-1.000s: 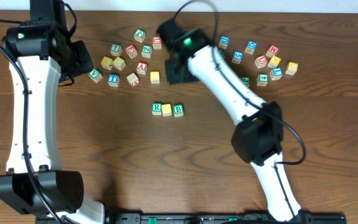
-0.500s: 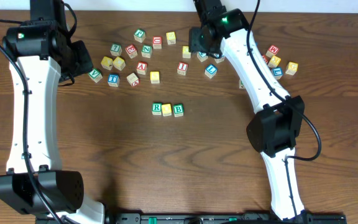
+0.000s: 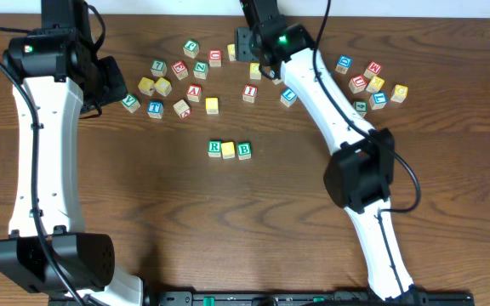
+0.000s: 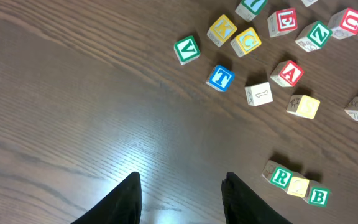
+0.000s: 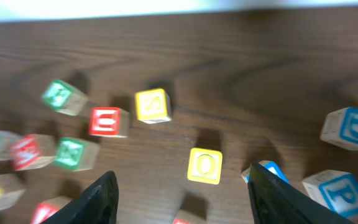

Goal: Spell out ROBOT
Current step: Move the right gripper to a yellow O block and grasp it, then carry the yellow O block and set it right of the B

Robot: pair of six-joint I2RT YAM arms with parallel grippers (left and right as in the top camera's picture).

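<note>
Right gripper (image 5: 188,208): jaws spread wide, nothing between them. Just ahead of the gap lies the O block (image 5: 204,166), with a yellow face and a pale letter, flat on the table (image 5: 260,74) near its far edge, among loose blocks.

Left gripper (image 4: 182,199): jaws parted, empty, over wood.

Mid-table row, touching: R block (image 3: 214,149), yellow block (image 3: 229,150), B block (image 3: 244,150). Blue T block (image 4: 220,77) lies loose up-table.
</note>
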